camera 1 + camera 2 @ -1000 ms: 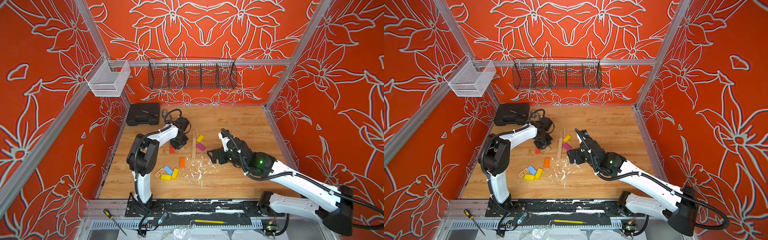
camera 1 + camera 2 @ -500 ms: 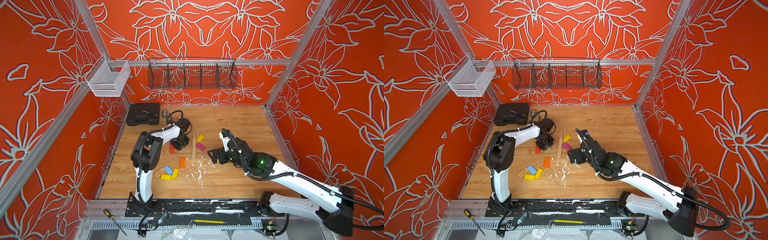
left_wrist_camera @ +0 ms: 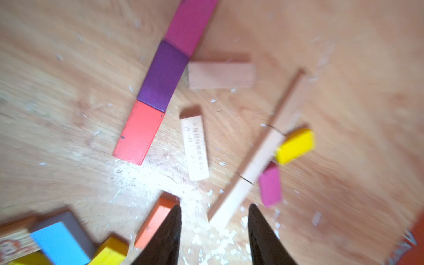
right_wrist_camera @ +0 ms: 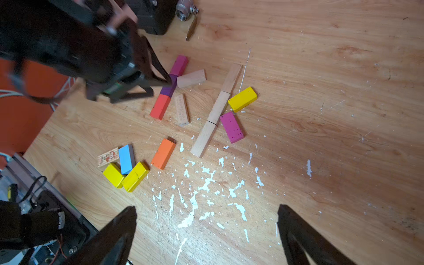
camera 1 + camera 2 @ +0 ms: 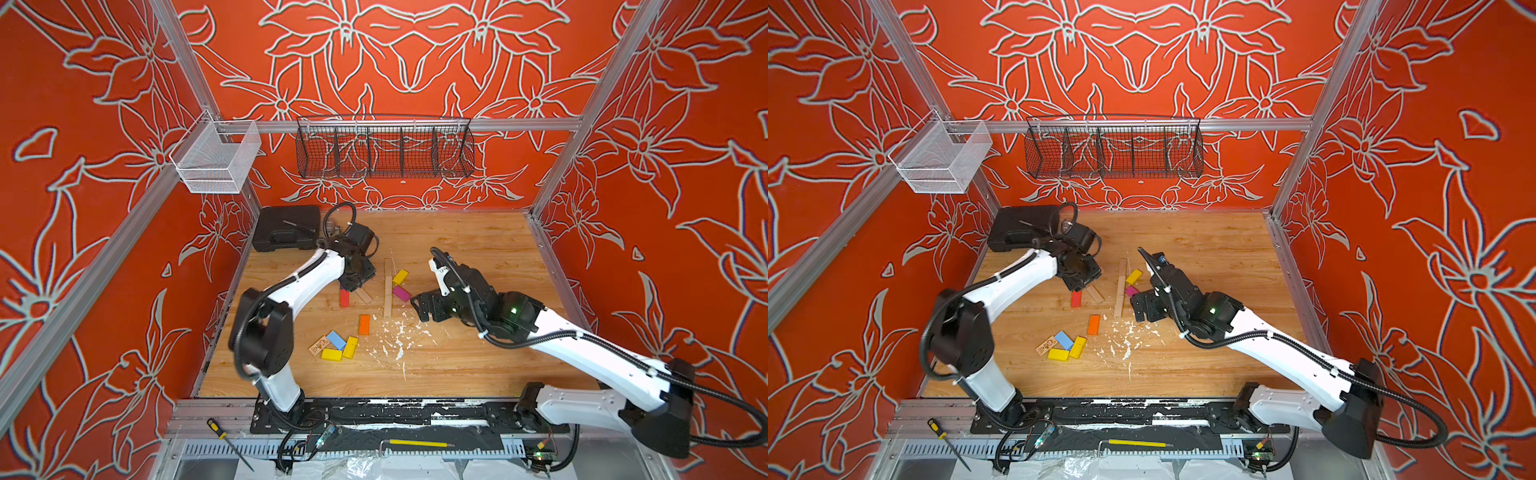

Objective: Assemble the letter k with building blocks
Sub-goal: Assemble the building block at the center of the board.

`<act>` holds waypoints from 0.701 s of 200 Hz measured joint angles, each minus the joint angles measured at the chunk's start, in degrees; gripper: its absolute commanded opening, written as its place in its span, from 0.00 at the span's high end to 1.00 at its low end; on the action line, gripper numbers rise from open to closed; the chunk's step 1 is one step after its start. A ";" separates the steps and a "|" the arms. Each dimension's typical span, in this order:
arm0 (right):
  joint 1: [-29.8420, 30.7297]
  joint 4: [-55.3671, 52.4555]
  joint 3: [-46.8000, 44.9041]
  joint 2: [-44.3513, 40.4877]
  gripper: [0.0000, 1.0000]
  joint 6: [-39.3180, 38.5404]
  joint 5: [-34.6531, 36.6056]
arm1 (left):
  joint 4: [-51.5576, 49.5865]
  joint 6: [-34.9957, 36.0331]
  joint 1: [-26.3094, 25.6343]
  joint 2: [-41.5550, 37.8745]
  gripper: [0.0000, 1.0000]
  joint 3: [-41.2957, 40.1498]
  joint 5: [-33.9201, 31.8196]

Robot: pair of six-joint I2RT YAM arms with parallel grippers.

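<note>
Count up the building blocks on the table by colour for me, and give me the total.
Plain wood blocks: 4
Printed wood blocks: 2
Yellow blocks: 3
Magenta blocks: 2
Purple block: 1
Red block: 1
Orange block: 1
Light blue block: 1
Total: 15
</note>
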 measured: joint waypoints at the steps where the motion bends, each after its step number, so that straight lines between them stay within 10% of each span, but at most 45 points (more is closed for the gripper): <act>1: 0.00 -0.11 0.24 0.20 0.03 -0.11 -0.02 | 0.04 0.11 0.13 -0.33 0.49 -0.09 0.02; 53: -0.04 -6.97 15.47 16.00 0.08 -6.05 -3.87 | 1.42 14.01 16.35 -24.28 0.43 -12.66 3.56; 115: -0.07 -12.46 33.79 37.62 0.22 -9.86 -9.94 | 5.95 35.04 17.03 -54.97 0.02 -29.00 4.33; 140: -0.04 -13.46 38.58 44.13 0.26 -11.28 -10.19 | 7.58 42.25 17.03 -62.58 0.01 -33.48 5.11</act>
